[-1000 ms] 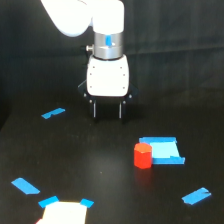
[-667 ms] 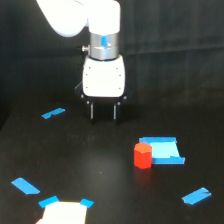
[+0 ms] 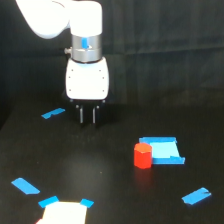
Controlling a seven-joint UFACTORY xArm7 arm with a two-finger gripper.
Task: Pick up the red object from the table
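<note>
The red object (image 3: 142,155) is a small red-orange block standing upright on the black table (image 3: 100,170), right of centre in the exterior view. It touches the left edge of a flat blue square piece (image 3: 163,150). My gripper (image 3: 88,116) hangs from the white arm above the table, up and to the left of the block and well apart from it. Its two dark fingers point down, close together with a narrow gap, and hold nothing.
Blue tape strips lie on the table at the left (image 3: 53,113), lower left (image 3: 25,186) and lower right (image 3: 196,196). A white sheet (image 3: 62,213) with blue tape corners lies at the bottom edge.
The arm and gripper have moved toward the exterior view's left, further from the red block. The block and the blue piece have not moved.
</note>
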